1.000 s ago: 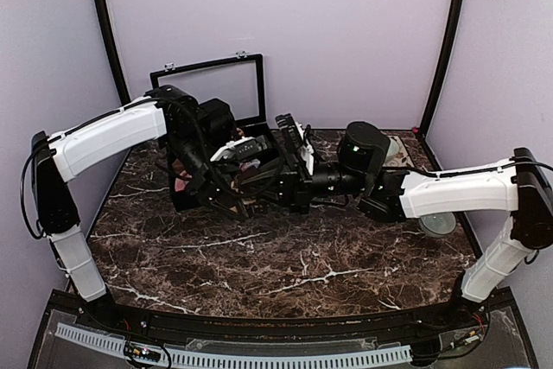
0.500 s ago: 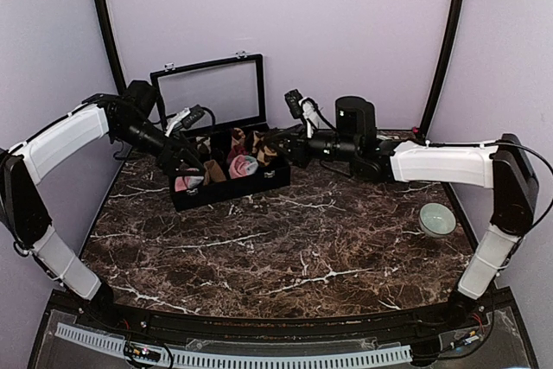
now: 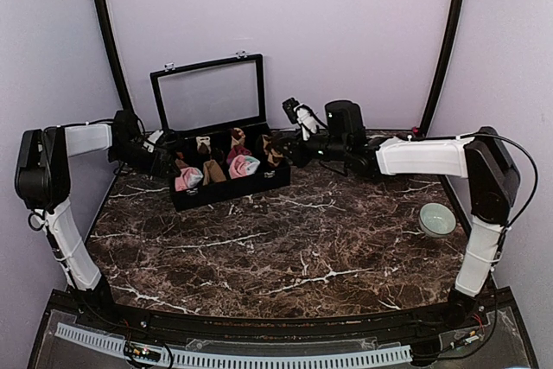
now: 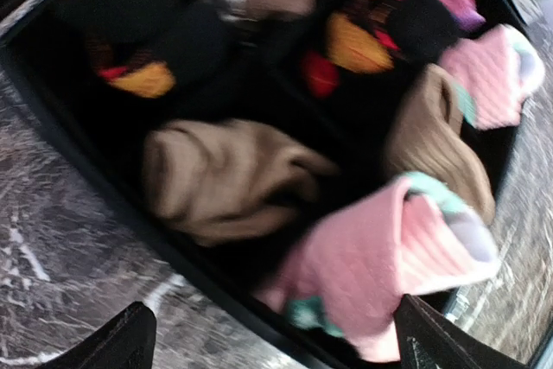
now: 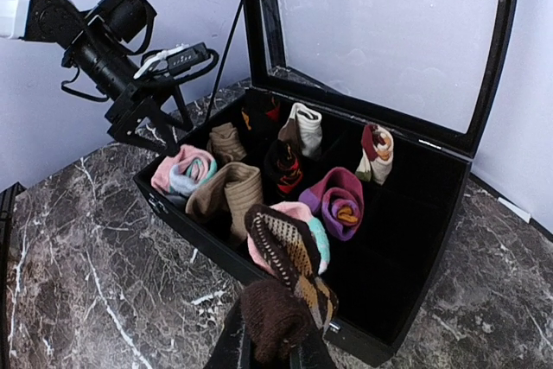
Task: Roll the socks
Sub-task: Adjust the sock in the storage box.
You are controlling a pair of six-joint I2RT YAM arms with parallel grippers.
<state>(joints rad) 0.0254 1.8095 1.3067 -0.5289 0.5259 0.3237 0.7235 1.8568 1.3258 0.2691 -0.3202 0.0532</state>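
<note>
A black compartment box (image 3: pixel 226 193) holds rolled socks. My right gripper (image 5: pixel 272 353) is shut on the dark brown sock with tan diamond checks (image 5: pixel 292 287), bundled and held just above the box's near right corner (image 3: pixel 275 155). A pink roll with mint green (image 5: pixel 298 218) lies in the compartment just left of it. Another pink and mint roll (image 5: pixel 180 170) fills the front-left compartment (image 3: pixel 187 181). My left gripper (image 4: pixel 281 345) hangs open and empty over that roll (image 4: pixel 380 257), at the box's left end (image 3: pixel 161 144).
The box's glass lid (image 3: pixel 207 92) stands open against the back wall. Tan bundles (image 4: pixel 220 179), a purple roll (image 5: pixel 337 200) and dark rolls fill other compartments. A pale bowl (image 3: pixel 436 219) sits on the marble table at the right.
My left gripper opened and drew back left, out of the box to its left end. My right arm swung back toward the rear right with the brown sock still in it.
</note>
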